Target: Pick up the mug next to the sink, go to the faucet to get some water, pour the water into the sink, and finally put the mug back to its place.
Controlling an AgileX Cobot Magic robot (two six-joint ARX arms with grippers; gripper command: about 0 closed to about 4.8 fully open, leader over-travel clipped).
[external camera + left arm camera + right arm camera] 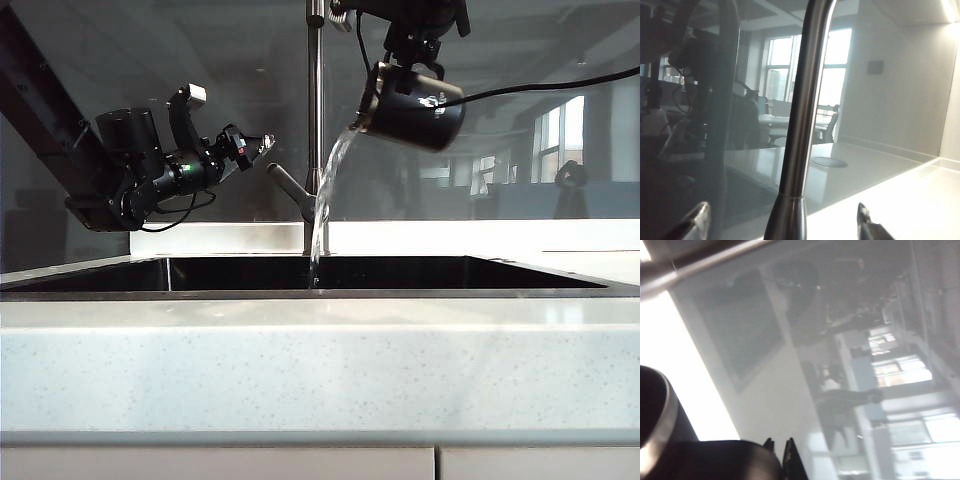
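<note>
The black mug (415, 110) hangs tilted high over the sink (420, 272), its steel rim down toward the faucet (316, 100). Water (325, 200) runs from the rim in a clear stream into the dark basin. My right gripper (402, 62) comes down from above and is shut on the mug; in the right wrist view its fingertips (779, 444) stand close together beside the mug (715, 460). My left gripper (262, 148) hovers open left of the faucet, just above the lever (290, 190). The left wrist view shows the faucet (802, 125) between the open left gripper (782, 216).
The white speckled countertop (320, 360) runs across the front, with a strip of it behind the sink (200, 238). A reflective glass wall (520, 150) stands close behind the faucet. A black cable (560, 85) trails right from the right arm.
</note>
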